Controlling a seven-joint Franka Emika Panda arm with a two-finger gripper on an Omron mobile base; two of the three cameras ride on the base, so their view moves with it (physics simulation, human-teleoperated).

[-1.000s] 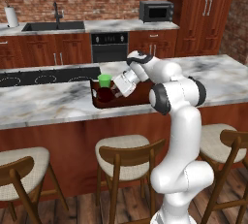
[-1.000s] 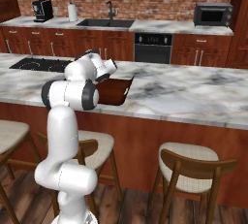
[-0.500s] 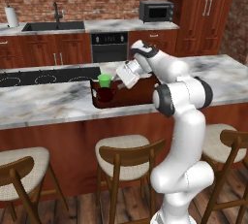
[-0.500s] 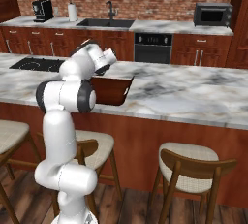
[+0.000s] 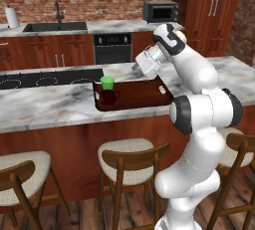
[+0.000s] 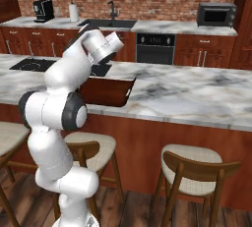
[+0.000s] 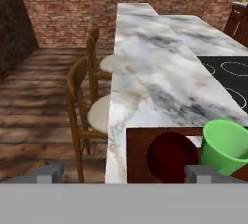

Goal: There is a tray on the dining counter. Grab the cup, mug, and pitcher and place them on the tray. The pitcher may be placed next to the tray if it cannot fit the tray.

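On the dining counter (image 5: 50, 105) lies the dark wooden tray (image 5: 139, 94). The green cup (image 5: 107, 83) and the maroon mug (image 5: 106, 97) stand upright at its left end, side by side. My gripper (image 5: 141, 68) hovers above the tray's right half, open and empty, tilted down toward the cup and mug. In the hand view the gripper (image 7: 123, 174) looks along the counter (image 7: 145, 72) with the mug (image 7: 170, 156) and the cup (image 7: 226, 145) in the tray (image 7: 136, 145) just ahead, to the right. The pitcher is out of view.
A black cooktop (image 5: 47, 80) is set into the counter behind the tray. Wooden stools (image 5: 130, 160) line the near side of the counter. The back wall holds a sink (image 5: 54, 26), an oven (image 5: 113, 47) and a microwave (image 5: 160, 11). Bare marble (image 6: 197, 93) stretches right of the tray.
The hand has risen and pulled back to the right, away from the tray's left end. The cup and mug have stayed in the tray.
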